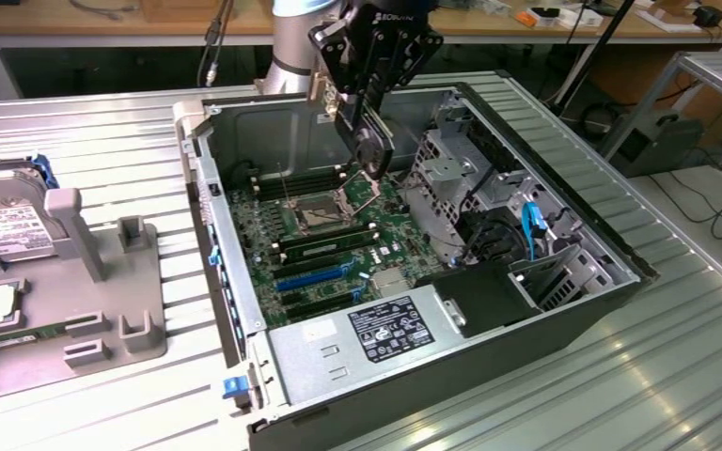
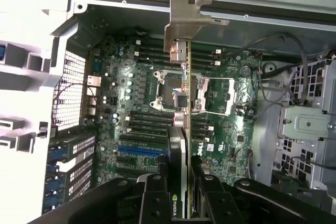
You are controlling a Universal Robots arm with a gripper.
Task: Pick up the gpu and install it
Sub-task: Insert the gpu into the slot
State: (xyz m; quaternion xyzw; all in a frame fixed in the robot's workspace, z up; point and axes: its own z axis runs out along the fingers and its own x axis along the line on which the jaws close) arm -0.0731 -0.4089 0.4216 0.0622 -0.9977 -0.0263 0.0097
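You see the gpu (image 2: 177,148) held edge-on, silver bracket (image 2: 186,22) at its far end, above the green motherboard (image 2: 231,103) inside the open computer case (image 1: 562,329). The gripper (image 2: 179,187) is partly closed, its black fingers (image 2: 152,198) clamped on both faces of the card. The case lies on a ribbed metal table (image 1: 110,141).

Counted items: one open computer case (image 1: 537,329), one motherboard (image 1: 255,230), one power supply (image 1: 336,352), one gpu (image 1: 376,160), one gripper (image 1: 364,122), one hard drive (image 1: 4,235), one grey parts tray (image 1: 123,310).
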